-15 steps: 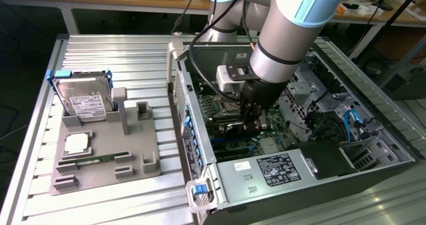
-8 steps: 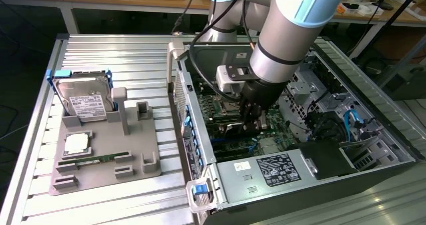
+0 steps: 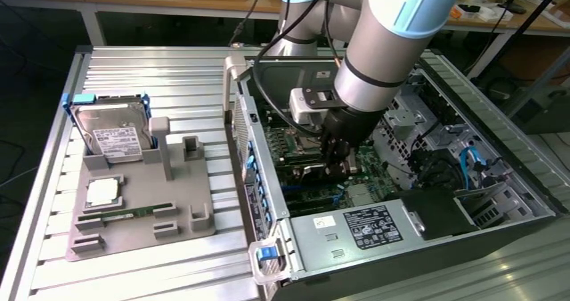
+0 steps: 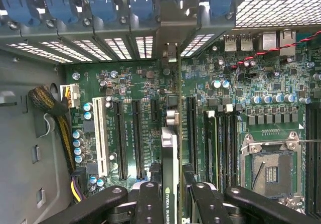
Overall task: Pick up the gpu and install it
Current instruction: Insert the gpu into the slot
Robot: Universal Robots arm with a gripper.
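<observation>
The gripper [image 4: 175,201] clamps the gpu [image 4: 169,146] by its flat faces, at the exterior view's three o'clock from the hard drive [image 3: 111,137]; likely light, stiff, fragile.

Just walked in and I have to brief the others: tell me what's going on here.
A robot arm reaches into the open computer case, its gripper closed on the gpu. The card stands on edge over the motherboard's expansion slots, in line with one of them, its bracket end toward the rear openings. Whether it is seated in the slot cannot be told. Outside the case, a hard drive and a memory stick sit in a grey holder.
</observation>
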